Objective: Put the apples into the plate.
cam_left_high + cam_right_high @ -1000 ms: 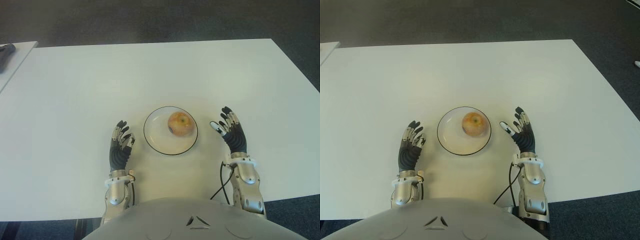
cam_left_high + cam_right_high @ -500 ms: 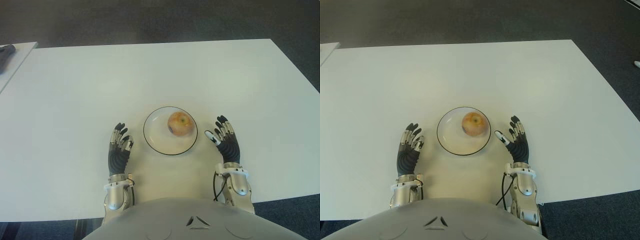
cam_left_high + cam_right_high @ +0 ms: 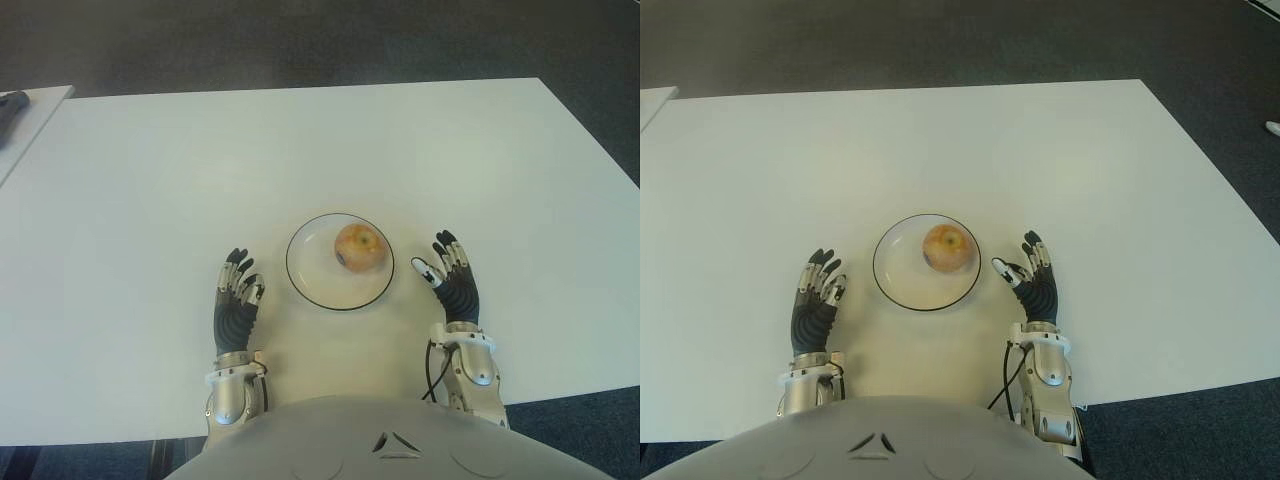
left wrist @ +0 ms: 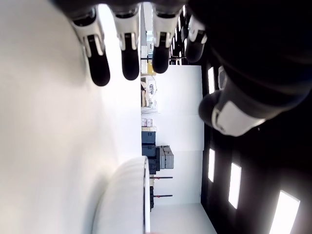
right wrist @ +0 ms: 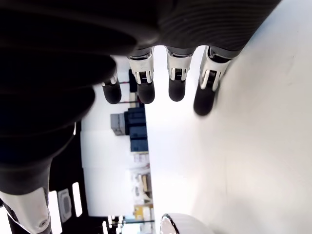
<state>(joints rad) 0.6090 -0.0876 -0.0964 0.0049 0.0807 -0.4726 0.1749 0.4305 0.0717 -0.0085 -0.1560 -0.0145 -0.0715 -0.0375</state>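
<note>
1. The left hand (image 3: 238,300) shows lower left of the plate (image 3: 312,280), fingers extended and empty; the right hand (image 3: 452,285) shows lower right of it, fingers spread, holding nothing.
2. The apple (image 3: 361,247) sits in the plate's upper right part.
3. Compared with a second ago, both hands have drawn back toward the frame's bottom.
4. The white table (image 3: 300,150) fills the centre; dark carpet (image 3: 300,40) runs along the top.

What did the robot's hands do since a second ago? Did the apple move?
Both hands pulled back toward the robot's body. The right hand drew back the most, from beside the plate's far half to beside its near edge; the left hand slid back a little. Both are open and hold nothing. The apple did not move: it sits in the plate, on the white table.
</note>
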